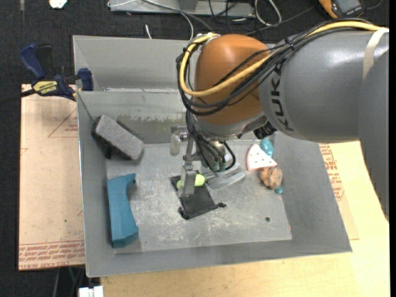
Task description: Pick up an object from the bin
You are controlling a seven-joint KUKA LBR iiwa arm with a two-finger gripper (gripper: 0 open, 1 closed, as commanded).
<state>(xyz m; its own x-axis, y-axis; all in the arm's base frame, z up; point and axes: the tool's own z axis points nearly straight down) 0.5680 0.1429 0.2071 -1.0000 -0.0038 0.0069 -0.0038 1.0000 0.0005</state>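
My gripper (189, 187) reaches down into the middle of the bin under the orange dome. Its fingertips are at a small yellow-green thing (198, 180) that lies beside a flat black piece (199, 204) on the bin floor. The view does not show whether the yellow-green thing sits between the fingers. A clear plastic piece (226, 179) lies just to the right of the gripper.
A grey foam block (117, 136) leans in the back left corner. A blue handle-shaped object (121, 209) lies along the left side. At the right are a white wedge with red dots (260, 158), a teal piece (266, 146) and a tan lump (271, 176).
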